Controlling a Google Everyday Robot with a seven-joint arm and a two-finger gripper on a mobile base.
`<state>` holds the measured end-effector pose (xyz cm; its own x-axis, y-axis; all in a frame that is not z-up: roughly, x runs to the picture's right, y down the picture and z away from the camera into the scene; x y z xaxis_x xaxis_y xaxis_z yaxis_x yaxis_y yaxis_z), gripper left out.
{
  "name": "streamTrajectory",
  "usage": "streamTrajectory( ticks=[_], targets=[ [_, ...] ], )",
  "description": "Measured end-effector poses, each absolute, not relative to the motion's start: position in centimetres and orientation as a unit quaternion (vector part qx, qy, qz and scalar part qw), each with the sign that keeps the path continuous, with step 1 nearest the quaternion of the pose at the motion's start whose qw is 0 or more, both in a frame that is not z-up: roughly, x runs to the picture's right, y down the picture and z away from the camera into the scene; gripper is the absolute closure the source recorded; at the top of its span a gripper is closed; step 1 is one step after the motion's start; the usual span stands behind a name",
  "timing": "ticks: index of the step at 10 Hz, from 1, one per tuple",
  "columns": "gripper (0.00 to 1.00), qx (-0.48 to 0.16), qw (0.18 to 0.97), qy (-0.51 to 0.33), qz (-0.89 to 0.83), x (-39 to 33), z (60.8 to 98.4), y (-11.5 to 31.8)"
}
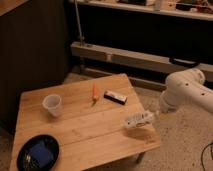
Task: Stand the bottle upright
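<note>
Wooden tabletop (pixel 90 131); near its right edge the tool (pixel 153 115) is clamped on the bottle (pixel 138 120), which is held nearly level, not upright

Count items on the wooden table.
4: translucent white cup, left; orange stick and flat dark-and-white box, back centre; round black dish holding something blue, front left. Not counted: slim whitish speckled bottle, right edge, held above the table, end effector shut on its right end. Dish may hide more.
</note>
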<state>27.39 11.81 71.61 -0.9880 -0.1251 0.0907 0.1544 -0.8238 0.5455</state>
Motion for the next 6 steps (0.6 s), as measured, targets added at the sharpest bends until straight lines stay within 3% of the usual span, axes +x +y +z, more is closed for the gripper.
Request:
streamTrajectory(
  ticks=[6],
  targets=[
    [0.70,-0.071,0.050,-0.228,-0.970,25.1,71.1,9.8]
  ],
)
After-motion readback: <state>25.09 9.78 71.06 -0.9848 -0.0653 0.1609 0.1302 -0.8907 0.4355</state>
